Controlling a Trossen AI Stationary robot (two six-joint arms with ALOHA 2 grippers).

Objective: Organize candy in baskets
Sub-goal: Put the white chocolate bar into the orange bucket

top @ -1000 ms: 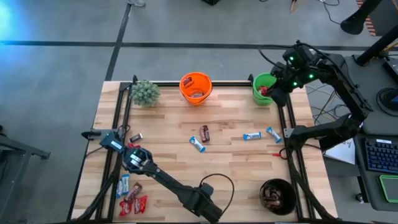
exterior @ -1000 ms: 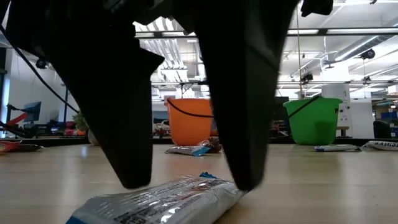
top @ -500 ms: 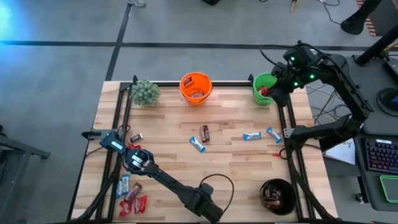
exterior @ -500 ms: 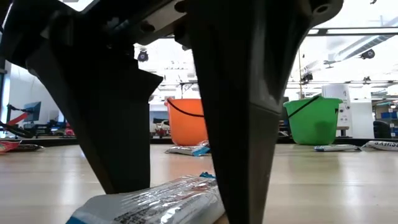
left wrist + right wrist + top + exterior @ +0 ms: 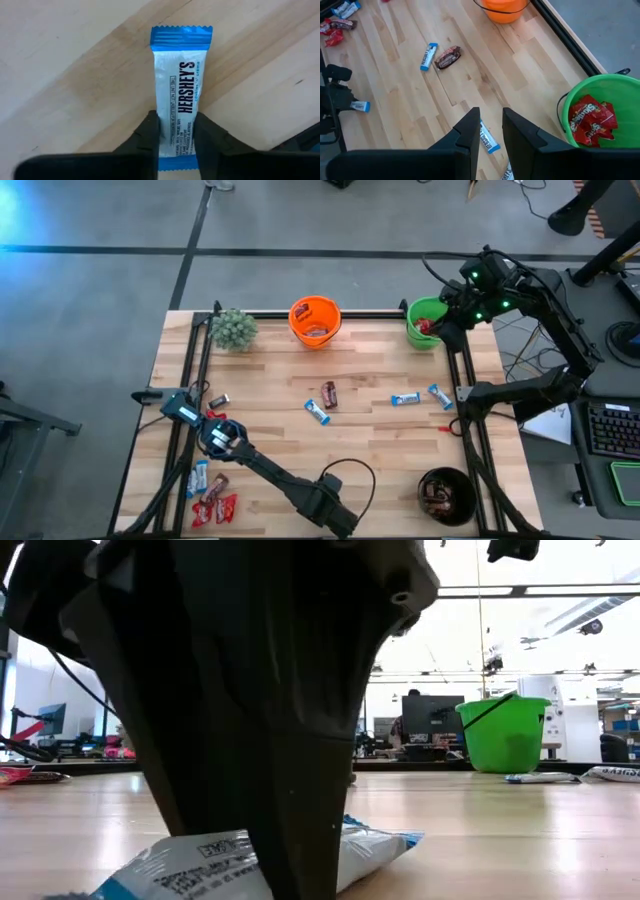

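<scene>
Wooden table (image 5: 370,440) with three baskets (image 5: 315,320); left tool (image 5: 176,131) pinching one blue-and-white candy bar (image 5: 180,90).

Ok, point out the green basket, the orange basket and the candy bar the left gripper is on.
Green basket (image 5: 570,107): right wrist view, on its rim.
Orange basket (image 5: 299,311): high view, on its rim.
Blue-and-white candy bar (image 5: 179,75): left wrist view, on the wrapper's middle.

Even, bright overhead light falls on the wooden table (image 5: 370,430) — shadows there are short and soft. In the low view, ceiling strip lights glare white behind the left gripper (image 5: 270,840), a near-black, blurred silhouette. A blue flare tints the high view's top-left corner.
</scene>
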